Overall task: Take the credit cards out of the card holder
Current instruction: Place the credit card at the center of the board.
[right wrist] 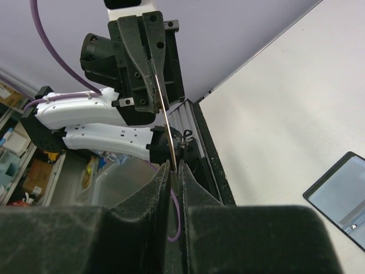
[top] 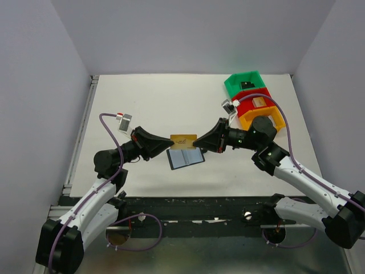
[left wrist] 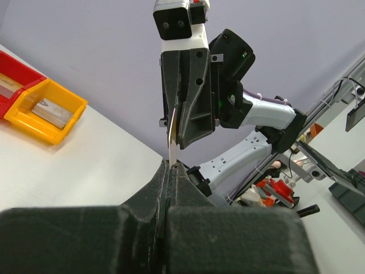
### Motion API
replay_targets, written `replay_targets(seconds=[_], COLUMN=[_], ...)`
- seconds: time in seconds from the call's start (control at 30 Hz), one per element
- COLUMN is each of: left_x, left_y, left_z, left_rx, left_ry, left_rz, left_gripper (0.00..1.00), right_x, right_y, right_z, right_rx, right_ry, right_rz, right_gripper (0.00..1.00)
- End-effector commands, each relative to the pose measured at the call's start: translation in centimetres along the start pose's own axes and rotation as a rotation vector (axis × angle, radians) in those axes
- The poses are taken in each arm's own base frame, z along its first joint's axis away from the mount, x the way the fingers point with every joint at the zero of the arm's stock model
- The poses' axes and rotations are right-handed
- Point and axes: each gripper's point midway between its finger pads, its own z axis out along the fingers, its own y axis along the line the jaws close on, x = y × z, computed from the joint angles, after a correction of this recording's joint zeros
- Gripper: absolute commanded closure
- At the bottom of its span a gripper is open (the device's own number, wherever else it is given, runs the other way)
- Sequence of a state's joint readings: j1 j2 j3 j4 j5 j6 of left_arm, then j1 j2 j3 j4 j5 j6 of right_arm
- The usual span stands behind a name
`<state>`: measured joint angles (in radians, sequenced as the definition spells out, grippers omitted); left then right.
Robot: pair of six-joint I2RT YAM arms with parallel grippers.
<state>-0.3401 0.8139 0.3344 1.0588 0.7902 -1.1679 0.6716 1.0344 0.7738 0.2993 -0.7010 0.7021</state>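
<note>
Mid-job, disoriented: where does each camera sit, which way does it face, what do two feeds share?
Top external: above and behind the robot, looking down on the table; the left arm, right arm, gold card and card holder show.
Left wrist: on the left arm, looks past its own left fingers toward the right arm and yellow bin.
Right wrist: on the right arm, looks past its own right fingers toward the left arm; card holder lower right.
Shared: both wrist views show the gold card edge-on.
</note>
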Motion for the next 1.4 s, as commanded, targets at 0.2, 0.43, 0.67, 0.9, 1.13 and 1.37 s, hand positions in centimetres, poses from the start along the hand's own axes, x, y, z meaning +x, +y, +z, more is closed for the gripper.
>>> replay_targets(seconds=[0.2,0.43,0.67,0.9,1.13,1.37], left_x=[0.0,-0.3,-0.8,-1.7,-1.0,0.7], left_y=[0.1,0.3,2.6,6.1,5.4,5.5], left_z=[-0.4,-0.3,-0.9,-3.6,-5.7,-6.9], left_rx=[0.012,0.000,-0.139,-0.443,-0.491,-0.493], left_ry=[0.004,0.003,-0.013,-0.081,-0.125,-0.102], left_rz=[0.038,0.034,0.016,0.043,0.094,0.103], left_gripper=[1.00,0.71,0.01,0.01,0.01,0.01], right_x=[-0.4,-0.3,-1.4,-3.1,-3.0,-3.0], right_y=[1.0,1.0,-1.4,-13.2,-26.0,-31.1], right_z=[-0.2,-0.3,-0.8,-3.4,-5.1,-3.5], right_rx=[-0.054,-0.060,0.045,0.500,0.750,0.726], right_ry=[-0.009,-0.001,-0.036,-0.028,0.017,0.159], right_rz=[-0.033,-0.025,0.023,0.155,0.300,0.346], right_gripper=[0.94,1.00,1.00,1.00,1.00,1.00])
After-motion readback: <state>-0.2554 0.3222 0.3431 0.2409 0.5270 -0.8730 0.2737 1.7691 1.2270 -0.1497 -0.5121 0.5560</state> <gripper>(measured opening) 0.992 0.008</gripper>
